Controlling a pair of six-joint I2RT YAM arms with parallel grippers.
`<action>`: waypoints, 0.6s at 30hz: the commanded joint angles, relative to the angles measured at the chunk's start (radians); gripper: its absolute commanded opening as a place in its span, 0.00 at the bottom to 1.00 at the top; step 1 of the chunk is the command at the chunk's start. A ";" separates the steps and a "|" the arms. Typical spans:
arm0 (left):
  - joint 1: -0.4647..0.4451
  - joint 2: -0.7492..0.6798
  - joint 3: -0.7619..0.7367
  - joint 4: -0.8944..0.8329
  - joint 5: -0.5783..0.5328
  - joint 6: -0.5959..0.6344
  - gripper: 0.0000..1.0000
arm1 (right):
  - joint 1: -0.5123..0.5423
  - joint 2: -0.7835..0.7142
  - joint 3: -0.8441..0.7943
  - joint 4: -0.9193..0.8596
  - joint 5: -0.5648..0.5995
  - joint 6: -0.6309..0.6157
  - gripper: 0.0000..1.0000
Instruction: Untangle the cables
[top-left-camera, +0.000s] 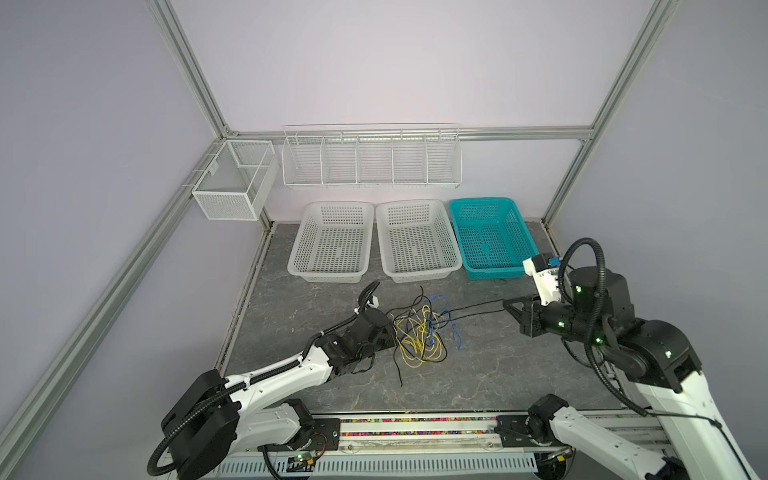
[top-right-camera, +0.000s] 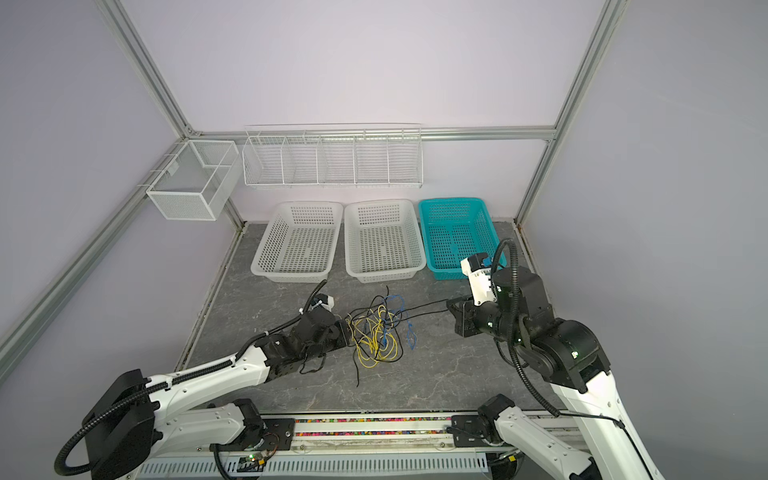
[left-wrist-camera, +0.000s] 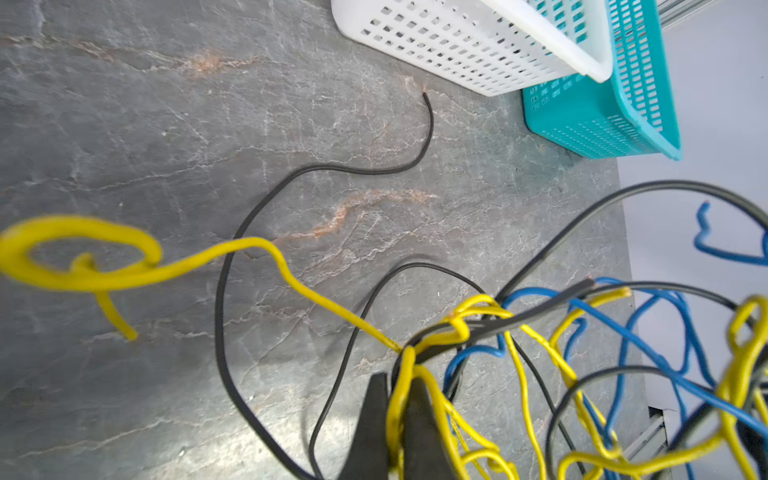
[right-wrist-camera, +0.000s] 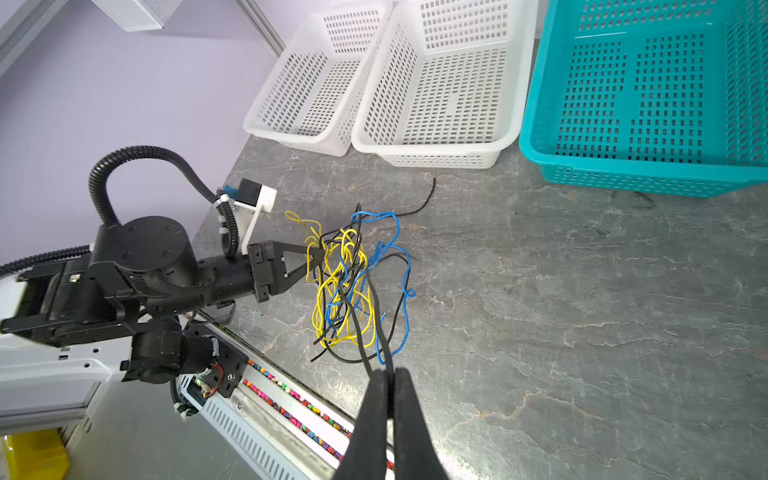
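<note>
L gripper (left-wrist-camera: 398, 380) pinched shut on yellow cable (left-wrist-camera: 104, 279), at 9 o'clock of cables (top-left-camera: 419, 336) heap. R gripper (right-wrist-camera: 388, 374) clamped on black cable (right-wrist-camera: 384, 345) at heap's 3 o'clock, strand taut. Heap sits mid table (top-left-camera: 519, 374); teal basket (top-left-camera: 492, 272) at 1 o'clock.

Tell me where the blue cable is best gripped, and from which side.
Probably the stray loop of the blue cable, lying clear of the tangle on the right arm's side; come from above there, since its other stretches are woven in.
</note>
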 joint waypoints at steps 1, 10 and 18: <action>0.021 0.013 -0.013 -0.171 -0.084 0.017 0.00 | -0.014 -0.049 -0.062 0.062 0.023 -0.015 0.07; 0.021 -0.087 -0.008 -0.020 0.016 0.092 0.00 | -0.009 -0.055 -0.346 0.193 -0.203 0.033 0.37; 0.022 -0.132 -0.012 0.068 0.088 0.140 0.00 | 0.071 -0.020 -0.433 0.421 -0.308 0.146 0.51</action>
